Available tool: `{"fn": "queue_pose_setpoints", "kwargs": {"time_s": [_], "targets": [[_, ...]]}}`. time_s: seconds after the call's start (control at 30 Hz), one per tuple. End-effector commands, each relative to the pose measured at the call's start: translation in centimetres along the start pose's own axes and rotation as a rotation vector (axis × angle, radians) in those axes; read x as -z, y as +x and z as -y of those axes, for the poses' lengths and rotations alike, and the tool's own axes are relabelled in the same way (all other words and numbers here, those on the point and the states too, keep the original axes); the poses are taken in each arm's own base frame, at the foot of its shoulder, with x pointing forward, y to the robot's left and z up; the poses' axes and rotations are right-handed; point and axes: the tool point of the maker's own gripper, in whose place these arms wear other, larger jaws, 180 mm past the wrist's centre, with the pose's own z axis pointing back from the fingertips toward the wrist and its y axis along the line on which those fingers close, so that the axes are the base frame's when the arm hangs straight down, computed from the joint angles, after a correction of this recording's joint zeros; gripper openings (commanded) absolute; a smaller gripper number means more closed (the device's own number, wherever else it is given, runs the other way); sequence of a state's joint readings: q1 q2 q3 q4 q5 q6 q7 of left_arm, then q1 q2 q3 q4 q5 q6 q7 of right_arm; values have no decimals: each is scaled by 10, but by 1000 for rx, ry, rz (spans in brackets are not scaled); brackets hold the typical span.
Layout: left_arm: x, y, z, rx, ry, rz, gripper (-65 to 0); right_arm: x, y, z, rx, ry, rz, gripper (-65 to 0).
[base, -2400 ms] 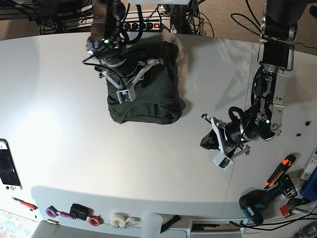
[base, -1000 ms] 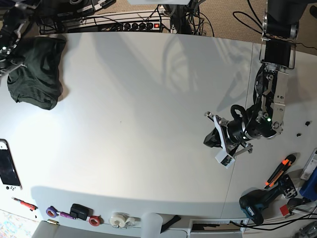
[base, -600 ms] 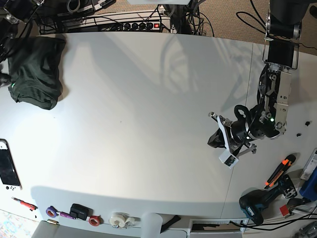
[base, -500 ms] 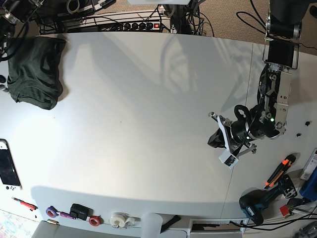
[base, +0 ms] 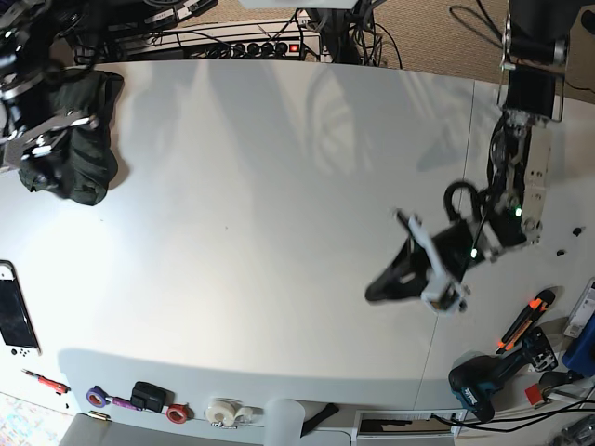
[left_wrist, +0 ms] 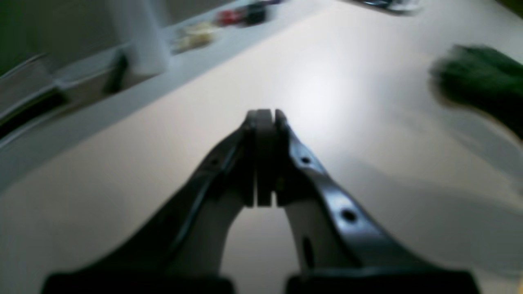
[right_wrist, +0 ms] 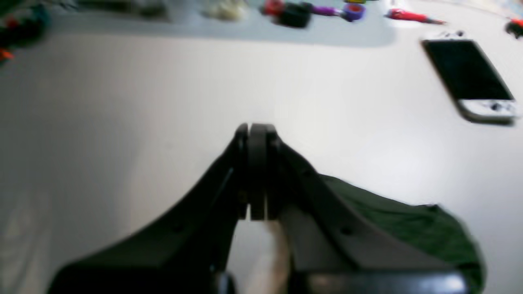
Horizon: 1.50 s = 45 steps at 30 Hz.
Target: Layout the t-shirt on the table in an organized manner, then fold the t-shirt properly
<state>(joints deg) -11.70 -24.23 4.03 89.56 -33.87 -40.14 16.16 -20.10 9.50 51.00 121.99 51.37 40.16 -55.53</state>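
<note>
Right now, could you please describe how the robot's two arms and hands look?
Both arms are dark, nearly black, with silvery metal parts. The left arm shows small green lights and a looping black cable. The left hand and the right hand have black, tapering fingers that narrow toward the tips.

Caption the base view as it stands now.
Folded dark green cloth t-shirt at the white tabletop's far-left area, right gripper above it, left gripper apart.

Base view bright, pale glare on table at left; soft arm shadows far side. Both arms motion-blurred. Wrist views dimmer, backgrounds out of focus.
</note>
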Motion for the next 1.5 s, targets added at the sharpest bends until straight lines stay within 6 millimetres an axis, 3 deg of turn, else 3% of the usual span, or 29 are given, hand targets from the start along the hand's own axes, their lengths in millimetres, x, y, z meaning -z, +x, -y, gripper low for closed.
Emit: {"fn": "queue_pose_setpoints", "kwargs": {"time_s": [0.0,0.13,0.37,0.5,0.6,0.73,0.9,1.03,1.2,1.47], "targets": [[-8,13,-7,-3,25,66,-650,-4,10,-3,-6,8,40,-650],[-51,-20,-18,-109,145,66,-650,-12,-13,-10,35,30,-35,-650],[-170,-59,-42,-400,428,140,-650,-48,-67,-25,103,81,-256,-650],[-228,-86,-37,-533,526,58,-650,-74,-95,-35,145,113,-385,-650],[-255,-104,-23,-630,536,-36,-650,-90,-116,-48,169,155,-490,-650],[-269,-125,2,-728,502,-144,-650,-102,-145,-86,191,283,-626,-650],[-280,-156,52,-861,394,-341,-650,-120,-191,-133,120,422,-825,-650],[-297,-172,91,-955,336,-457,-650,-143,-228,-154,77,517,-974,-650],[-318,-191,138,-1045,281,-598,-650,-171,-295,-147,78,549,-1135,-650],[-301,-245,234,-1057,73,-847,-650,-204,-403,-120,199,463,-1388,-650]]}}
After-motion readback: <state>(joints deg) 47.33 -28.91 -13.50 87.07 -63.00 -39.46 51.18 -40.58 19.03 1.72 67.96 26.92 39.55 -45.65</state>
